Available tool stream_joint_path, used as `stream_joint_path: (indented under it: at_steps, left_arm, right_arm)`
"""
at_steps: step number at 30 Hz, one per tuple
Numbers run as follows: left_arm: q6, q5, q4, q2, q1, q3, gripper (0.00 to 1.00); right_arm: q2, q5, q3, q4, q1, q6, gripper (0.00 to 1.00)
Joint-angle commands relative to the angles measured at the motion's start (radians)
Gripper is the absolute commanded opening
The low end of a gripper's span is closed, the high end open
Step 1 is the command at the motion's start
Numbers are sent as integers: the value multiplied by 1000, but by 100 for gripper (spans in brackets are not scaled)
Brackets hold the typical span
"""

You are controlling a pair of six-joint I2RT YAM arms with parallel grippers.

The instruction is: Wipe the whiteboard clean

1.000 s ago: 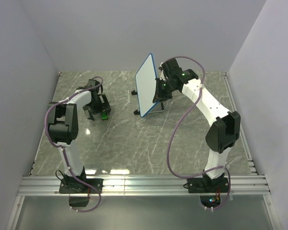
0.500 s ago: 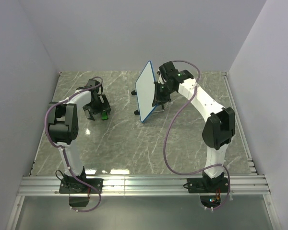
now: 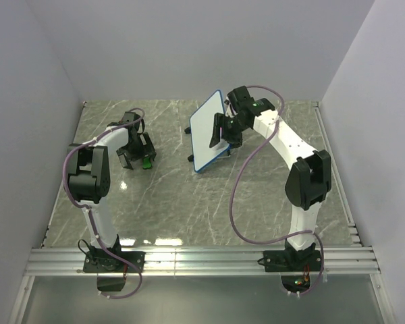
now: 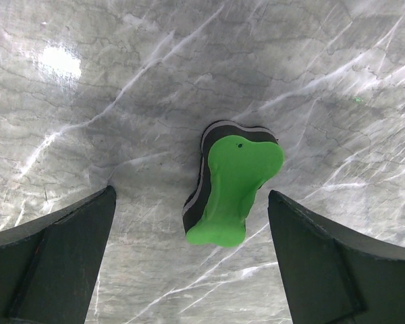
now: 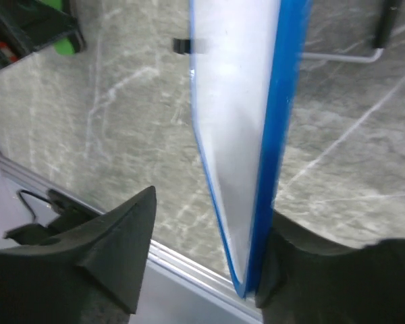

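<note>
Now: left gripper above the eraser, right gripper at the whiteboard.
On the left, the left gripper (image 3: 136, 158) hangs with jaws spread wide either side of the green bone-shaped eraser (image 4: 233, 182), which lies flat on the marbled table (image 3: 189, 202). Right of centre, the whiteboard (image 3: 201, 135) stands tilted. The right gripper (image 5: 212, 216) straddles its blue rim, jaws parted, one finger (image 5: 115, 243) clear of the white face.

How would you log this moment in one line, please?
left gripper: open, over green eraser lying on table | right gripper: open, straddling whiteboard edge | whiteboard: tilted
</note>
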Motion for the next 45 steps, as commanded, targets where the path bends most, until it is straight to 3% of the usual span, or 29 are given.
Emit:
stream_joint_path:
  at_steps: [1, 17, 24, 38, 45]
  left_arm:
    - [-12, 7, -1, -3, -1, 23, 99]
    - [9, -14, -21, -50, -1, 51, 99]
    - [12, 15, 2, -142, -1, 13, 99]
    - [-5, 53, 74, -441, -24, -37, 99]
    - [-37, -20, 70, -581, -87, -28, 100]
  right_arm:
    - [-66, -2, -17, 35, -17, 4, 67]
    - [-184, 127, -97, 0, -68, -27, 74]
    - [-335, 234, -195, 21, -71, -39, 74]
    - [-683, 124, -467, 371, -71, 27, 74]
    - [-852, 73, -628, 345, -69, 106, 75]
